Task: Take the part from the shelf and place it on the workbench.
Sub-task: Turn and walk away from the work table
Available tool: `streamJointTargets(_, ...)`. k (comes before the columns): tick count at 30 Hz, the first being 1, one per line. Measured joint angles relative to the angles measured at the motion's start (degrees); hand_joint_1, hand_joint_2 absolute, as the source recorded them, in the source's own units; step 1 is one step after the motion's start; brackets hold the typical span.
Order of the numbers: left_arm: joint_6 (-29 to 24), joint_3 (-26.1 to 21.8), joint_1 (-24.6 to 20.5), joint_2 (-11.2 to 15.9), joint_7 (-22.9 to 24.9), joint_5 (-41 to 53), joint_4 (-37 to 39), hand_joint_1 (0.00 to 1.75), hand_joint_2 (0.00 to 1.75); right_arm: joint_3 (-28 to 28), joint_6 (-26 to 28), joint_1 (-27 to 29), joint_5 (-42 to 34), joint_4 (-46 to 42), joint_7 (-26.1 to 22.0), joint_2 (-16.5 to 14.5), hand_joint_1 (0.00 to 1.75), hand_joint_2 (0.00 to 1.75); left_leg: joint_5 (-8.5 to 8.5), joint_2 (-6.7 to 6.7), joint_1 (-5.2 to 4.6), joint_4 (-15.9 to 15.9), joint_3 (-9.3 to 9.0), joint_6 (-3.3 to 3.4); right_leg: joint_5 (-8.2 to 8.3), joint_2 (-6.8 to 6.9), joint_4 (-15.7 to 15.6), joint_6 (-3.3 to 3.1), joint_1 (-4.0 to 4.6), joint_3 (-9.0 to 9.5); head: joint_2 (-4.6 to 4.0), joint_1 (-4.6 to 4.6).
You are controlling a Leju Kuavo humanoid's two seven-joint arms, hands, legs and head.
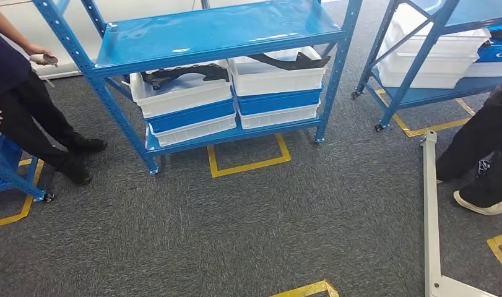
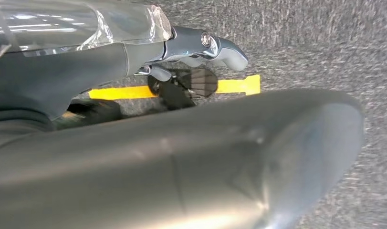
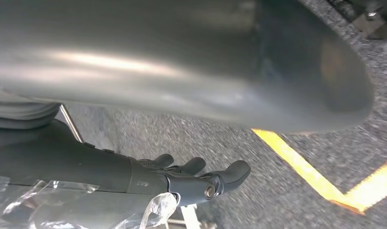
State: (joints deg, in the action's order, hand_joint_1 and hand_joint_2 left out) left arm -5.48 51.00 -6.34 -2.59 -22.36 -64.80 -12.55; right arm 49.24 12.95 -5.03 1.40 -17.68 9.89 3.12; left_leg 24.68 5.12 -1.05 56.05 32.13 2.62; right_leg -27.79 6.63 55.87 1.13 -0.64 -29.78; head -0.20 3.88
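1. Black part (image 1: 185, 75) lying across the top white bin (image 1: 181, 93) of the left stack on the blue shelf (image 1: 217, 31), at about 11 o'clock in the head view; set loose on top rather than sunk in, probably so that it can be lifted straight out.
2. A second black part (image 1: 291, 60) resting the same way on the right-hand white bin (image 1: 274, 77), at about 12 o'clock, one end poking past the bin's rim.
3. Bins stacked white over blue over white under the upper board, leaving only a shallow gap above the parts; judged to call for a low, forward reach.
4. Left hand (image 2: 196, 62) hanging beside the body over grey carpet and a strip of yellow tape (image 2: 234, 85), holding nothing, fingers nearly straight; how wide, cannot tell.
5. Right hand (image 3: 196, 179) hanging likewise over carpet, holding nothing, fingers stretched out side by side.
6. Task judged to be at its very start: shelf well apart from the robot, no desk to be seen.
7. Yellow floor markings (image 1: 248, 162) just in front of the shelf, seemingly a standing spot.
8. One person (image 1: 25, 99) at 9 o'clock, another person's legs (image 1: 483, 154) at 3 o'clock; both near enough to mind while walking.
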Motion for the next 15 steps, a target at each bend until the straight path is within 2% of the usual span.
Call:
streamJointTargets(1,0.0,0.1,-0.1,0.0,0.0,0.0,0.0,0.0,0.0,0.0,-0.2,-0.1,0.0,0.1,0.1,-0.2,0.0,0.0,-0.07,0.53,-0.31,-0.9,-0.37,0.21,-0.2,0.66,0.0,0.28,0.05,0.24,0.0,-0.01)
streamJointTargets(3,0.0,0.3,-0.2,0.0,0.0,0.0,0.0,0.0,0.0,0.0,-0.7,-0.3,-0.1,0.3,0.5,-0.3,0.0,0.0,-0.28,-1.19,-0.19,-1.3,-0.45,0.33,-0.56,1.76,-0.2,0.85,0.04,0.75,0.01,0.0)
streamJointTargets(4,0.0,0.4,-0.1,0.0,0.0,0.0,0.0,0.0,0.0,0.0,-0.9,-0.5,-0.1,0.4,0.6,-0.4,0.0,0.0,-0.5,-2.04,0.05,-1.6,-0.66,0.47,-0.93,0.97,0.0,1.15,-0.01,0.9,0.01,-0.05)
streamJointTargets(5,0.0,0.4,0.0,0.0,0.0,0.0,0.0,0.0,0.0,0.0,-1.0,-0.5,-0.1,0.5,0.7,-0.5,0.0,0.0,-0.75,-2.89,0.37,-1.9,-0.88,0.68,-1.92,-0.76,1.4,1.4,-0.06,0.51,0.01,-0.1)
streamJointTargets(6,0.0,0.4,0.0,0.0,0.0,0.0,0.0,0.0,0.0,0.0,-1.0,-0.5,-0.1,0.7,0.8,-0.5,0.0,0.0,-0.97,-3.78,0.71,-2.1,-1.09,0.87,-3.53,-2.93,4.2,1.64,-0.13,-0.62,0.01,-0.21)
streamJointTargets(7,0.1,0.4,-0.1,0.0,-0.1,0.0,0.0,0.0,0.0,0.1,-1.1,-0.4,-0.1,0.8,0.8,-0.5,0.0,0.0,-1.02,-4.67,0.79,-2.2,-1.12,0.99,-5.48,-4.96,8.0,1.79,-0.19,-2.38,0.01,-0.33)
streamJointTargets(8,0.1,0.4,-0.2,-0.1,0.0,0.0,0.0,0.0,0.0,0.1,-1.1,-0.3,-0.1,1.0,0.9,-0.5,0.0,0.0,-1.03,-5.6,0.88,-2.2,-1.13,1.09,-7.35,-6.0,12.4,1.91,-0.21,-4.54,0.01,-0.39)
streamJointTargets(9,0.1,0.5,-0.2,-0.1,0.0,0.0,0.0,0.0,0.0,0.1,-1.1,-0.2,-0.1,1.2,0.9,-0.5,0.0,0.0,-1.02,-6.6,0.93,-2.1,-1.16,1.11,-8.36,-6.28,15.7,2.04,-0.23,-6.35,0.0,-0.45)
streamJointTargets(10,0.1,0.5,-0.1,-0.1,0.0,0.0,0.0,0.0,0.0,0.1,-1.1,-0.1,-0.1,1.3,0.9,-0.5,0.0,0.0,-0.99,-7.62,0.99,-2.1,-1.23,1.08,-8.08,-6.35,16.9,2.16,-0.27,-7.28,0.0,-0.45)
streamJointTargets(11,0.1,0.5,-0.1,-0.1,0.0,0.0,0.0,0.0,0.0,0.1,-1.1,-0.1,-0.1,1.4,0.9,-0.5,0.0,0.0,-0.94,-8.62,1.1,-2.0,-1.33,1.0,-6.58,-6.48,15.8,2.27,-0.35,-7.12,0.0,-0.45)
streamJointTargets(12,0.1,0.5,0.0,-0.1,0.0,0.0,0.0,0.0,0.0,0.1,-1.1,-0.1,-0.2,1.4,0.9,-0.5,0.0,0.0,-0.84,-9.61,1.24,-1.9,-1.46,0.83,-4.2,-6.87,12.4,2.39,-0.52,-5.88,0.0,-0.46)
streamJointTargets(13,0.1,0.5,0.0,-0.1,0.0,0.0,0.0,0.0,0.0,0.1,-1.2,-0.1,-0.2,1.5,1.0,-0.5,0.0,0.0,-0.68,-10.54,1.37,-1.8,-1.53,0.58,-1.8,-8.06,7.9,2.57,-0.83,-4.11,0.0,-0.48)
streamJointTargets(14,0.1,0.5,0.0,-0.1,0.0,0.0,0.0,0.0,0.0,0.1,-1.3,-0.1,-0.1,1.6,1.1,-0.5,0.0,0.0,-0.48,-11.36,1.35,-1.5,-1.45,0.21,-0.2,-9.68,4.1,2.65,-1.08,-2.5,0.0,-0.51)
streamJointTargets(15,0.1,0.5,0.0,-0.1,0.0,0.0,0.0,0.0,0.0,0.1,-1.4,-0.1,-0.1,1.7,1.2,-0.5,0.0,0.0,-0.34,-12.07,1.32,-1.3,-1.3,-0.15,0.67,-10.93,1.5,2.49,-1.27,-1.44,0.01,-0.52)
